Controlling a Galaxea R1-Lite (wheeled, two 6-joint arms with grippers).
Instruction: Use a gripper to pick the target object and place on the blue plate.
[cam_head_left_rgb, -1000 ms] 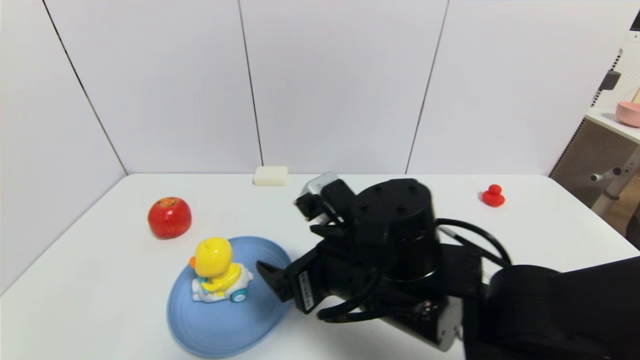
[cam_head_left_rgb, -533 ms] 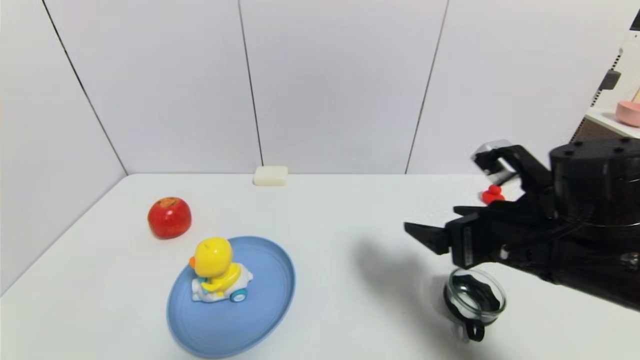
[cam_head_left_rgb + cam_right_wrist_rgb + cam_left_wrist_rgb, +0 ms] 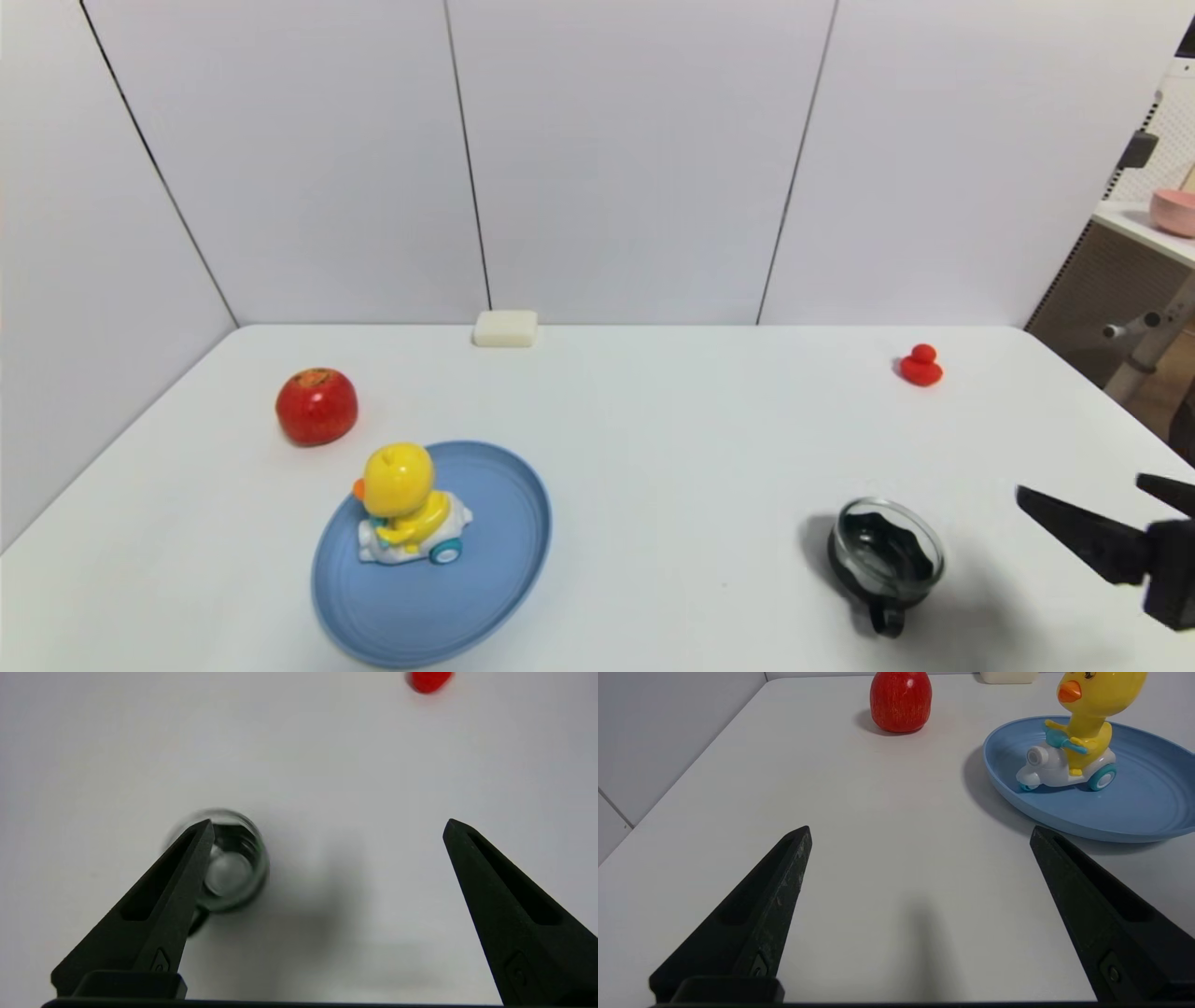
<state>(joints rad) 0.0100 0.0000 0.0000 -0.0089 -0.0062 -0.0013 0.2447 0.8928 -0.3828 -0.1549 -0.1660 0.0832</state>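
1. The yellow duck toy (image 3: 403, 506) is sitting upright on its white vehicle inside the blue plate (image 3: 485, 597), toward the plate's left half, beak pointing at the worktop's left edge.
2. The blue plate is lying near the front-left corner of the white worktop (image 3: 653, 448), and nothing is gripping the duck.
3. The right gripper (image 3: 1102, 518) is hanging at the worktop's right edge near the front, fingers spread wide and holding nothing.
4. Just beside it, toward the middle, a small glass bowl (image 3: 885, 560) with a dark insert is standing near the front edge.
5. The left gripper (image 3: 920, 835) is hovering low over the front-left corner, fingers spread wide and empty, well short of the plate.
6. A red apple (image 3: 316, 405) is resting behind the plate near the left edge.
7. A tiny red duck (image 3: 921, 365) is sitting toward the back-right corner, and a white block (image 3: 505, 328) is lying at the back edge.
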